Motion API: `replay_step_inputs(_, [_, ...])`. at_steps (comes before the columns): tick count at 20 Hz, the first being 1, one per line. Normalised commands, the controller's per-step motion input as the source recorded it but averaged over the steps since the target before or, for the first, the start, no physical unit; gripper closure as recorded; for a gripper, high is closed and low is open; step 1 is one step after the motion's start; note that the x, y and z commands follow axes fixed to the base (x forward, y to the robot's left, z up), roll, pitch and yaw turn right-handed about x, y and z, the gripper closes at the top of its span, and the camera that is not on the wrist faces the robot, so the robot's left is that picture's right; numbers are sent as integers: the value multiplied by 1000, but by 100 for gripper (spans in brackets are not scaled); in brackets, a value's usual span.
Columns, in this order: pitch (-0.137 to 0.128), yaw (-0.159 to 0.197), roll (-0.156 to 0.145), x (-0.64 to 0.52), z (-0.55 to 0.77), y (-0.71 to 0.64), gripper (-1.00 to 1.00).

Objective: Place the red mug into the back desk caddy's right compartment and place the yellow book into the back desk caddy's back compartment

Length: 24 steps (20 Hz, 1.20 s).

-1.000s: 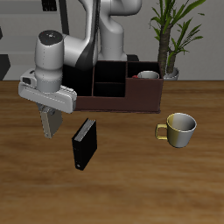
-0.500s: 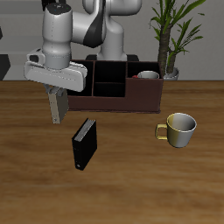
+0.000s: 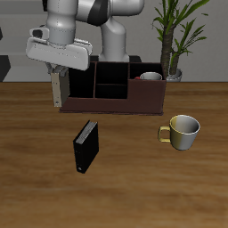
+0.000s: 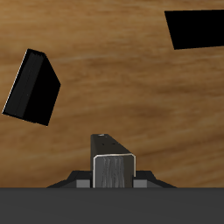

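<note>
Up above the worktop (image 3: 36, 151), the gripper (image 3: 58, 96) hangs at one end of the back desk caddy (image 3: 111, 87), its fingers (image 3: 59, 89) clamped on the yellow book (image 3: 58, 89), which hangs upright between them. The red mug (image 3: 150, 77) sits inside the caddy's right compartment (image 3: 150, 89). Nearer the front edge a black book (image 3: 85, 146) stands, and a cream mug (image 3: 181, 131) rests well apart from it.
</note>
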Motion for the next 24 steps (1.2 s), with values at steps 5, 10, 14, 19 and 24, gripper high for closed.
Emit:
replay_step_inputs(5, [-29, -7, 12, -290, 375, 224, 100])
replay_step_inputs(10, [-15, -39, 13, -338, 332, 238, 100])
replay_step_inputs(14, [-18, -5, 3, -337, 196, 195, 100])
replay_step_inputs(19, [-3, 29, 14, -224, 42, 178, 100])
replay_step_inputs(24, [-20, -8, -1, -232, 117, 75, 100])
